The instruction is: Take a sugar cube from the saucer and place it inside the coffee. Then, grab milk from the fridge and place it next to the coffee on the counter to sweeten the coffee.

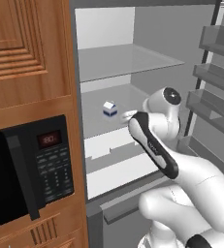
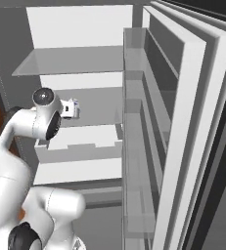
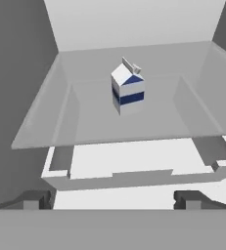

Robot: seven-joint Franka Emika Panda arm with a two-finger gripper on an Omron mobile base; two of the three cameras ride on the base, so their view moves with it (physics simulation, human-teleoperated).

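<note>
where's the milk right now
The milk stands upright on the fridge's middle glass shelf, above the lower drawer, straight ahead of the open hand.

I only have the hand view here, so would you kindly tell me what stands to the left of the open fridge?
Observer: A black microwave set into brown wooden cabinets stands left of the fridge.
Operator: Thank you. Is anything stored in the door racks?
Observer: The door racks look empty in the right base view.
Operator: And is there a shelf above the one the milk stands on?
Observer: Yes, an upper shelf sits above the milk, with nothing on it.
</note>
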